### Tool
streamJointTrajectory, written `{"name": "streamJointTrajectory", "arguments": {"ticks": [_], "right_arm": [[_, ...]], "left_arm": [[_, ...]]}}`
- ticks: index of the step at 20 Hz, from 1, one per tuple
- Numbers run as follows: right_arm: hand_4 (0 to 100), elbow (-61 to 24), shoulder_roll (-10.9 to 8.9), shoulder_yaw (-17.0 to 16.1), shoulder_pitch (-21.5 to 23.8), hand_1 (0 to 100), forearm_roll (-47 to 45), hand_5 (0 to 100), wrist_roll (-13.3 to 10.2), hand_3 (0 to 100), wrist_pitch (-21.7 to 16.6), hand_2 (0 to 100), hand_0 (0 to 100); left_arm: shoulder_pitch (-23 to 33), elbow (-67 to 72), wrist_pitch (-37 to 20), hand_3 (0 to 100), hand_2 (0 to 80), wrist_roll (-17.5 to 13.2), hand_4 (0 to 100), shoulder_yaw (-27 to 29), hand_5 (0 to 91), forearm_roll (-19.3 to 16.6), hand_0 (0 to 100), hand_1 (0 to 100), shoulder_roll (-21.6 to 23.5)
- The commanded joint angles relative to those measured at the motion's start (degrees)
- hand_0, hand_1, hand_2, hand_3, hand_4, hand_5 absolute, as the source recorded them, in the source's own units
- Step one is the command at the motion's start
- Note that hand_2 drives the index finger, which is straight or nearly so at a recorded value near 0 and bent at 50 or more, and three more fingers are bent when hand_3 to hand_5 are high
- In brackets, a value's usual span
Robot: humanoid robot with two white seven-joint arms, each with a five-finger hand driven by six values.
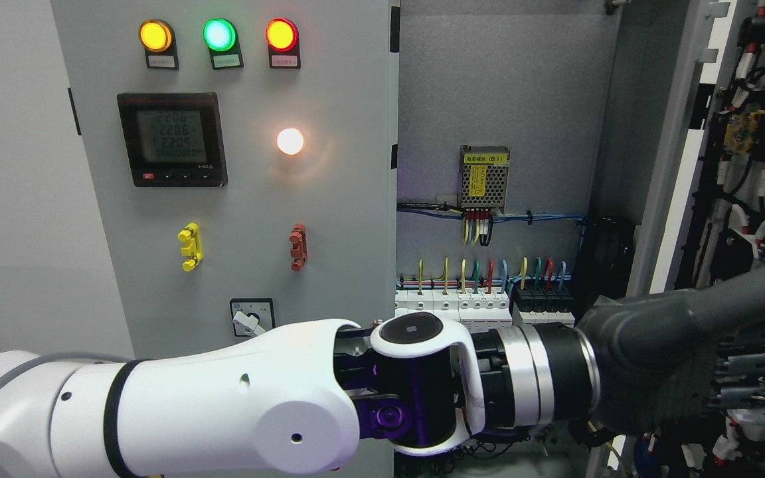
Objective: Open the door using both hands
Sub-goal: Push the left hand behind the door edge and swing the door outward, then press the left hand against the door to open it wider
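Grey steel electrical cabinet (509, 86), interior exposed at centre: back panel, wiring, breakers.

Left grey metal door panel (329, 199), closed and flat to camera, bearing 3 indicator lamps (amber, green, red), 1 digital meter, 1 lit white lamp, 1 yellow and 1 red handle, 1 rotary switch.

Right grey cabinet door (671, 199), swung well outward at picture right; inner face with black cable bundles and red-white terminals turned toward camera; pale edge running diagonally from upper right to lower centre.

White-shelled left arm, entering from lower left, crossing the whole lower frame to the right door.

Left hand (701, 332), dark grey, lying across the door's edge with digits reaching over its inner face. Finger state: cannot tell, tips blurred against the wiring. Contact with the door likely, not confirmed.

Right hand: out of view.

Small mesh power supply module (484, 176) with yellow label, on back panel, above 1 row of white circuit breakers (462, 305).

Step in hand, judged: pushing the right door further open. Best done pressing on the bare door edge, clear of cables. Cables and terminals to the far right; wrist just in front of the breakers.
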Motion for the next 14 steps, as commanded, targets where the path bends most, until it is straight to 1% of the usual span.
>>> {"name": "streamJointTrajectory", "arguments": {"ticks": [1,7,9,14], "right_arm": [[0,0.0,0.0,-0.01,0.01,39,0.0,0,0.01,0,0.01,0,12],[0,0.0,0.0,-0.01,0.01,39,0.0,0,0.01,0,0.01,0,12],[0,0.0,0.0,-0.01,0.01,39,0.0,0,0.01,0,0.01,0,12],[0,0.0,0.0,-0.01,0.01,39,0.0,0,0.01,0,0.01,0,12]], "left_arm": [[0.95,4.2,-0.13,0,0.0,0.06,0,1.32,0.0,-3.3,12,39,-9.81],[1.13,7.11,-0.13,0,0.0,0.06,0,1.23,0.0,-3.66,12,39,-10.34],[1.31,8.77,-0.13,0,0.0,0.06,0,1.23,0.0,-3.75,12,39,-11.91],[1.49,9.13,-0.05,0,0.0,0.06,0,1.23,0.0,-4.27,12,39,-12.27]]}}
